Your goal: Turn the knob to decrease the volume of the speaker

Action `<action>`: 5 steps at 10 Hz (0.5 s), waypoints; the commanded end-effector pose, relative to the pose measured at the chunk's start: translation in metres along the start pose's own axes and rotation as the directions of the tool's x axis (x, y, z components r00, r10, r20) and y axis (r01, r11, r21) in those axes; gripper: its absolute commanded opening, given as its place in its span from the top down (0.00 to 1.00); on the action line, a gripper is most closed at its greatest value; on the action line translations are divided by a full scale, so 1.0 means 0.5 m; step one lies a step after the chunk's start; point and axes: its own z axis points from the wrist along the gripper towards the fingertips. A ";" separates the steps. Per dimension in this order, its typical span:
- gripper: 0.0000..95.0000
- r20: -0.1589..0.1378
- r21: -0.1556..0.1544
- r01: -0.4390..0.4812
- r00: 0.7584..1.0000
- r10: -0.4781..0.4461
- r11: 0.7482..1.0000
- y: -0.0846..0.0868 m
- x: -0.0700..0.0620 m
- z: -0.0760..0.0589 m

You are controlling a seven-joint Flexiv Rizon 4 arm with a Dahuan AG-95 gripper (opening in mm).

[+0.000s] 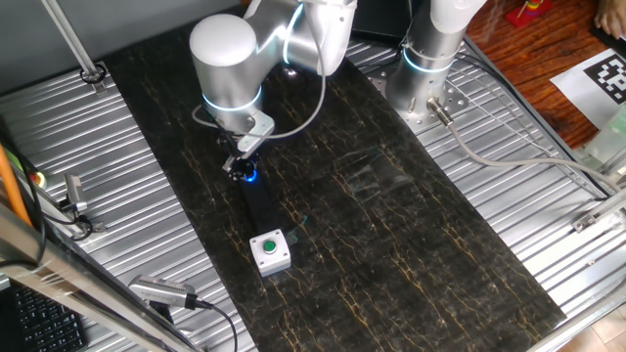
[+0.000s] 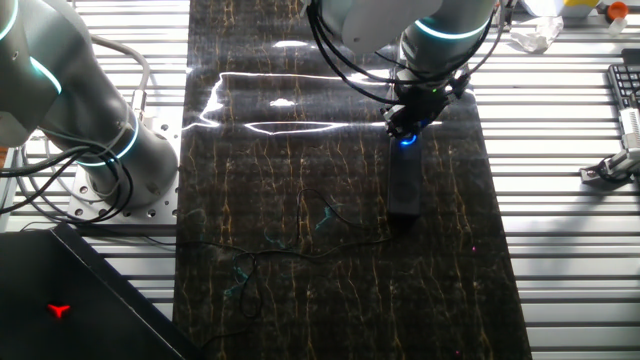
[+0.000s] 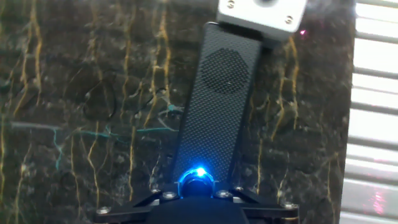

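The speaker (image 3: 214, 99) lies on the dark table (image 1: 411, 196), running from bottom centre to top centre of the hand view, its far end beside a white button box (image 3: 261, 15). The knob (image 3: 198, 180) glows blue at bottom centre. The gripper (image 3: 198, 196) sits at the knob; whether its fingers clamp it cannot be told. Risk: a loose or off-centre grip slips, or drags the light, unfixed speaker round instead of turning the knob.
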 end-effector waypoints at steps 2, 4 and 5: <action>1.00 -0.002 0.005 0.100 0.995 -0.100 0.995 0.000 0.000 0.000; 1.00 -0.010 0.012 0.178 0.984 -0.178 0.984 0.000 0.000 0.000; 1.00 -0.015 0.018 0.209 0.978 -0.209 0.978 0.000 0.000 0.000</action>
